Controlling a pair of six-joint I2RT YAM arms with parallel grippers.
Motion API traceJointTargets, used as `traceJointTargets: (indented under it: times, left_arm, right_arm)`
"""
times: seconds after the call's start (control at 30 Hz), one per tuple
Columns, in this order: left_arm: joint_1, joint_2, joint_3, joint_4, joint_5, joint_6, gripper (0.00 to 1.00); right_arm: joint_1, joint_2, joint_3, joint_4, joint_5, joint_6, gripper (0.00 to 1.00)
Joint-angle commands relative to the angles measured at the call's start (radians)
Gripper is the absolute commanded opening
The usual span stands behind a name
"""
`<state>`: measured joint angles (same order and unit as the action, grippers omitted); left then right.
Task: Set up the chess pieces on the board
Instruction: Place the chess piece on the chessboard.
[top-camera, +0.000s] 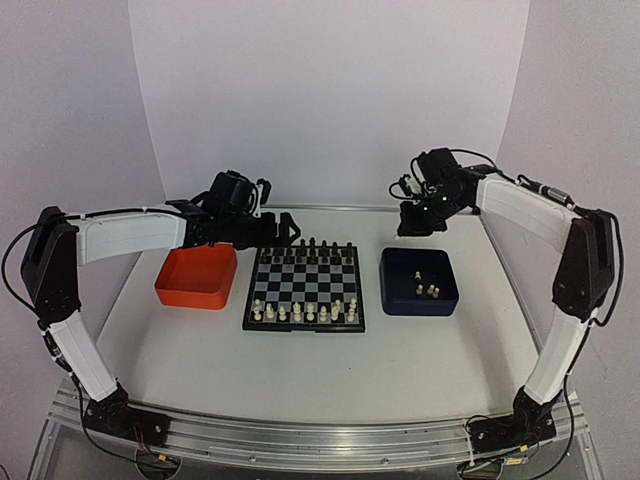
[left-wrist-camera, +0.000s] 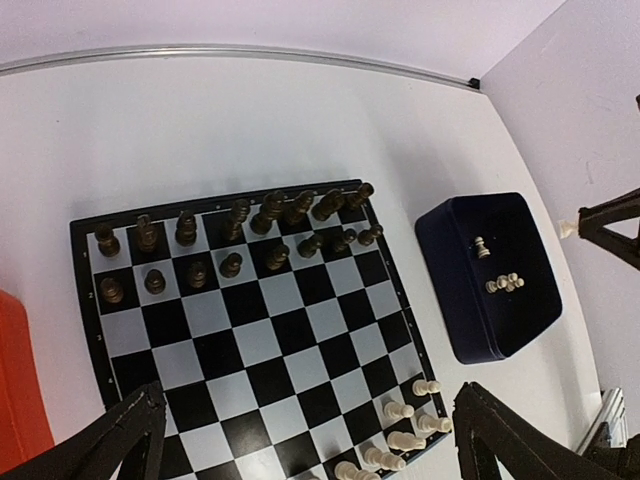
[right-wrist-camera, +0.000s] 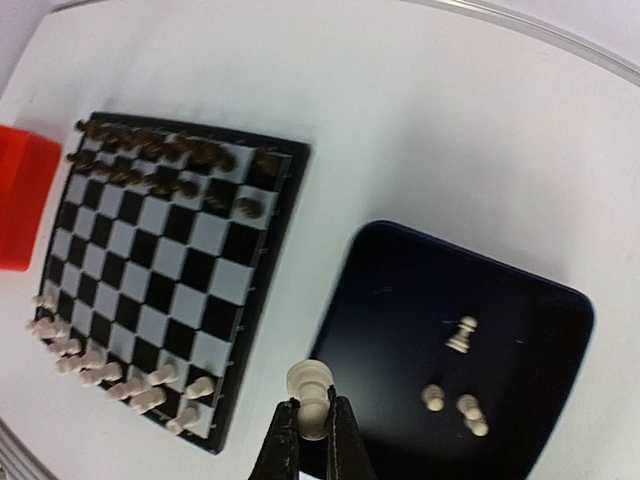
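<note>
A small black-and-grey chequered board (top-camera: 305, 285) lies mid-table, cream-white chess pieces (top-camera: 300, 312) ranked upright along its near edge, a few more in the dark blue tray (top-camera: 395, 272), one pinched in the right gripper (right-wrist-camera: 313, 418).

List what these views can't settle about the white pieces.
- Held piece: right wrist view, head hidden inside the shut right end effector; type unclear.
- White rows on the board: left wrist view, cut off by the bottom edge; top view, too small.
- Loose pieces in the dark blue tray: right wrist view, blurred; types unclear.
</note>
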<state>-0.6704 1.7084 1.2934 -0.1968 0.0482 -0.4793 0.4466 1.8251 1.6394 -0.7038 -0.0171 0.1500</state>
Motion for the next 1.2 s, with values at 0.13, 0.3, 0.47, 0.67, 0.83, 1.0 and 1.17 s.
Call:
traceJointTargets:
  times: [0.13,0.3,0.47,0.67,0.83,1.0,1.17]
  left_arm:
    - [0.005,-0.092,-0.059,0.071,-0.019,-0.005,1.0]
    - [0.005,-0.121,-0.089,0.046,-0.079,-0.031,1.0]
    - [0.005,-0.145,-0.107,0.016,-0.108,-0.043,1.0]
    - [0.005,-0.159,-0.115,-0.007,-0.124,-0.047,1.0]
    - [0.005,-0.157,-0.116,-0.016,-0.13,-0.045,1.0]
    - [0.005,-0.147,-0.105,-0.025,-0.127,-0.042,1.0]
    - [0.005,-0.137,-0.098,-0.024,-0.125,-0.039,1.0]
  right_arm:
    - [0.232,0.151,0.178,0.004,-0.202,-0.076,0.0]
    - [0.318,0.288,0.27,-0.009,-0.193,-0.095,0.0]
    - [0.364,0.374,0.332,-0.051,-0.056,-0.141,0.0]
    - [0.369,0.453,0.378,-0.114,-0.022,-0.141,0.0]
    - [0.369,0.487,0.4,-0.162,-0.005,-0.141,0.0]
    - [0.369,0.499,0.402,-0.203,0.014,-0.142,0.0]
    - [0.37,0.5,0.393,-0.221,-0.03,-0.142,0.0]
